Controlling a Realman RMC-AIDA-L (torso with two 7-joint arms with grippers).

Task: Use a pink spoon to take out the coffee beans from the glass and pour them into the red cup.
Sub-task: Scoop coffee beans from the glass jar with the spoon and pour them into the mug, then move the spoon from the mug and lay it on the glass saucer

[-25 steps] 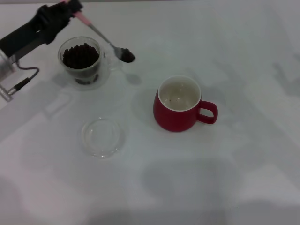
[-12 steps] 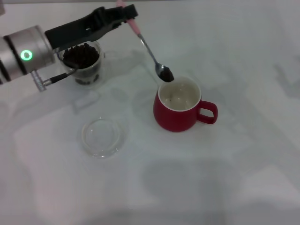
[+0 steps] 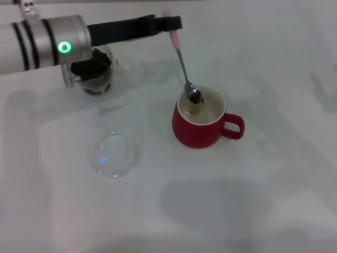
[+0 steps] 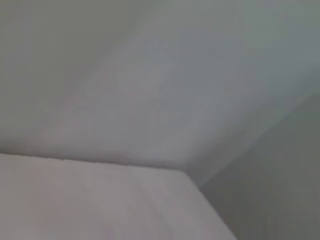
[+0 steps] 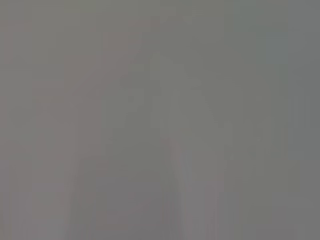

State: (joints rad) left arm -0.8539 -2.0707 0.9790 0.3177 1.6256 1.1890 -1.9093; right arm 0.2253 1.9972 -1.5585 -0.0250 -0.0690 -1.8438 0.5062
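In the head view my left gripper is shut on the pink handle of the pink spoon, up at the back above the red cup. The spoon hangs steeply down and its metal bowl sits inside the cup's white mouth. The glass with dark coffee beans stands at the back left, partly hidden behind my left arm. The wrist views show only blank grey surface. My right gripper is out of view.
A flat, shallow clear glass dish lies on the white table in front of the glass and to the left of the cup. The cup's loop handle points right.
My left arm has swung right from beside the glass, carrying the spoon with beans from near the glass to over the red cup. The spoon has tipped steeper, its bowl now inside the cup.
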